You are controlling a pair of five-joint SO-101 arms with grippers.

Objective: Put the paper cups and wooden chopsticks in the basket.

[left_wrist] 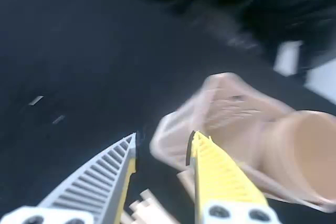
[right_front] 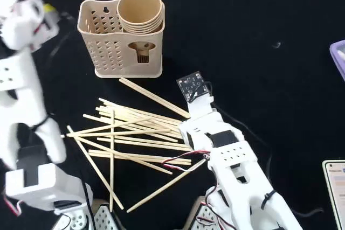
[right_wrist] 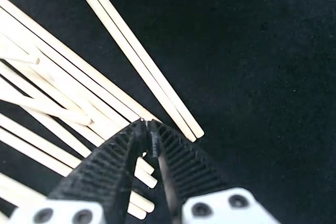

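Note:
A beige perforated basket (right_front: 102, 63) stands at the back left with a stack of paper cups (right_front: 140, 6) inside it. Several wooden chopsticks (right_front: 135, 127) lie scattered on the black table in front of it. My right gripper (right_wrist: 147, 124) is down at the pile's right end, its black fingertips pressed together right on the chopsticks (right_wrist: 79, 77); I cannot tell whether one is pinched. My left gripper (left_wrist: 162, 136) hangs open and empty above the table left of the basket (left_wrist: 231, 103), with the cups (left_wrist: 310, 150) beyond it.
One pair of chopsticks (right_front: 153, 97) lies apart, slanting between the basket and the right arm (right_front: 232, 154). A purple object (right_front: 338, 55) sits at the right edge, and a printed card (right_front: 335, 181) lies at the lower right. The left arm (right_front: 21, 111) stands tall at the left edge.

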